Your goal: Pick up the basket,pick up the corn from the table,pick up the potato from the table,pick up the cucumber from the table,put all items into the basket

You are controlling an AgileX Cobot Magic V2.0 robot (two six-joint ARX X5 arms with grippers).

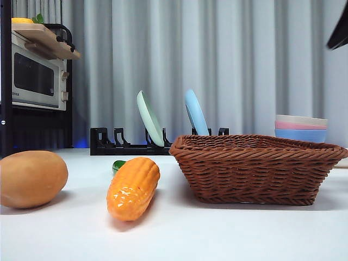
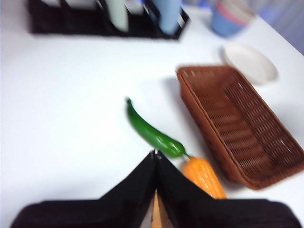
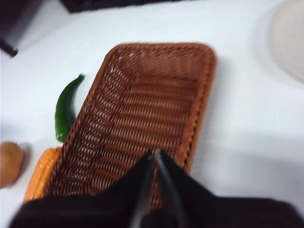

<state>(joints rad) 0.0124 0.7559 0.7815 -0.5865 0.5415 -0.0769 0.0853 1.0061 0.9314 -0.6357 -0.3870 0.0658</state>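
The brown wicker basket (image 1: 253,166) stands empty on the white table (image 1: 217,234), right of centre. Left of it lies the orange corn (image 1: 133,187), with the green cucumber (image 1: 118,165) just showing behind it. The tan potato (image 1: 31,178) rests at the far left. My left gripper (image 2: 155,154) is shut and empty, hovering above the table near the cucumber (image 2: 152,130) and the corn (image 2: 204,175). My right gripper (image 3: 154,154) is shut and empty, hanging over the near end of the basket (image 3: 147,114). The cucumber (image 3: 64,111), corn (image 3: 40,173) and potato (image 3: 9,161) lie beside the basket.
A black dish rack (image 1: 130,144) with a green plate (image 1: 150,118) and a blue plate (image 1: 196,113) stands behind. Stacked bowls (image 1: 300,128) sit at the back right, with a white plate (image 2: 251,61) near the basket. A microwave (image 1: 35,79) on a shelf is at the left.
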